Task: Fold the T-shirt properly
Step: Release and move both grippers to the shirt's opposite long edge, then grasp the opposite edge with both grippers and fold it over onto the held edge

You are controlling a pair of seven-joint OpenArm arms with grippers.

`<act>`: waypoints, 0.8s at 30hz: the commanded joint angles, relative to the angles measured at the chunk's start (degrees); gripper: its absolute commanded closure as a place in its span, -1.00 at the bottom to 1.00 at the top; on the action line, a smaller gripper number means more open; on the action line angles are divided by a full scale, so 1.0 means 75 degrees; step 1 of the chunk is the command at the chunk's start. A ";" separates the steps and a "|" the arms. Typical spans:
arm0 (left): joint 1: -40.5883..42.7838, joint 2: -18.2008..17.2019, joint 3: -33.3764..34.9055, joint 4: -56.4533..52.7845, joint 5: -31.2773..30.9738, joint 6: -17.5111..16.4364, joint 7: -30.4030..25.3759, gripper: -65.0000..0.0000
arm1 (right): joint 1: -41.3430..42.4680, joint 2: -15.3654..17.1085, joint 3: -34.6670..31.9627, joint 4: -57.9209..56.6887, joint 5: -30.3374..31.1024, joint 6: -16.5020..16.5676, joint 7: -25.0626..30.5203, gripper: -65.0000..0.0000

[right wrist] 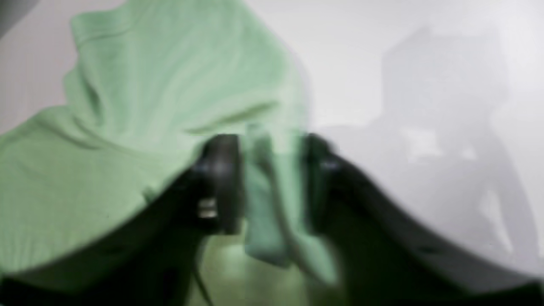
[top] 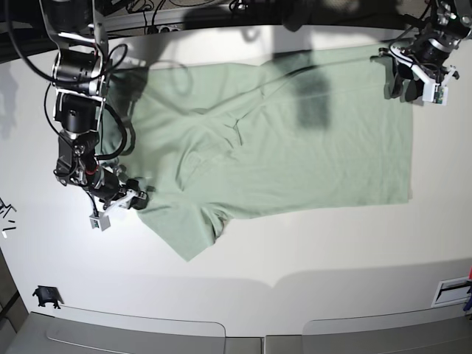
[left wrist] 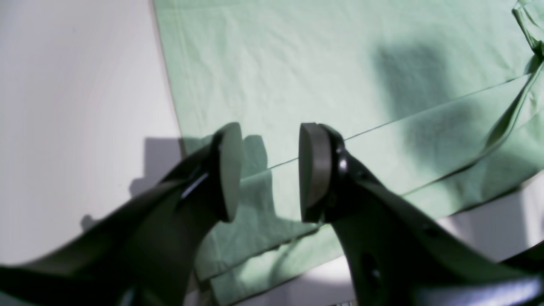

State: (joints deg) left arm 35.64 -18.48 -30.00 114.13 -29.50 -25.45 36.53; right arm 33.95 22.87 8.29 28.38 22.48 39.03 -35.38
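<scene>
T-shirt (top: 280, 147): pale sage green, plain, spread mostly flat across the middle of the white table (top: 310, 243), neck end toward the base view's left, hem toward its right; soft wrinkles around the collar, one sleeve angled out toward the near edge. At base-view left, right gripper (top: 131, 198) sits at the shirt's edge beside that sleeve; wrist view, though blurred, shows a bunched fold of green cloth between its jaws, which are open around it, fabric draping up and away. At base-view right, left gripper (top: 405, 87) hovers over the far hem corner; jaws stand apart with nothing between them, a hem seam visible below. Black cables (top: 184, 11) run along the far table edge.
</scene>
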 commanded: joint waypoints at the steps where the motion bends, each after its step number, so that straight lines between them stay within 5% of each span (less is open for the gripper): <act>1: -0.0102 -0.0082 -0.0052 0.0128 -0.0020 0.0131 -0.0198 0.35 | 0.0210 0.0111 0.0006 0.0087 0.0026 0.0023 0.0064 0.76; 2: -0.0213 -0.0082 -0.0052 0.0119 0.0108 0.0192 -0.0227 0.31 | 0.0210 0.0111 0.0006 0.0087 0.0026 0.0023 0.0064 1.00; 6: -0.1064 -0.0105 -0.0050 -0.0399 0.0271 0.0259 -0.0283 0.18 | 0.0207 0.0099 0.0006 0.0087 0.0029 0.0023 0.0076 1.00; 11: -0.2897 -0.0239 -0.0041 -0.2713 0.0140 0.0256 -0.0455 0.18 | 0.0207 0.0099 0.0006 0.0087 0.0029 0.0023 0.0117 1.00; 17: -0.5671 -0.1125 -0.0035 -0.6563 -0.0513 0.0204 -0.0393 0.18 | 0.0207 0.0099 0.0003 0.0087 0.0029 0.0023 0.0117 1.00; 24: -0.8323 -0.1970 -0.0035 -1.0695 -0.0740 -0.0545 -0.0370 0.18 | 0.0207 0.0099 0.0006 0.0087 0.0032 0.0023 0.0119 1.00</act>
State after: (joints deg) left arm -25.85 -32.25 -30.11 32.71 -34.22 -28.95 34.44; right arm 33.82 22.85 8.25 28.21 22.33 39.03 -34.96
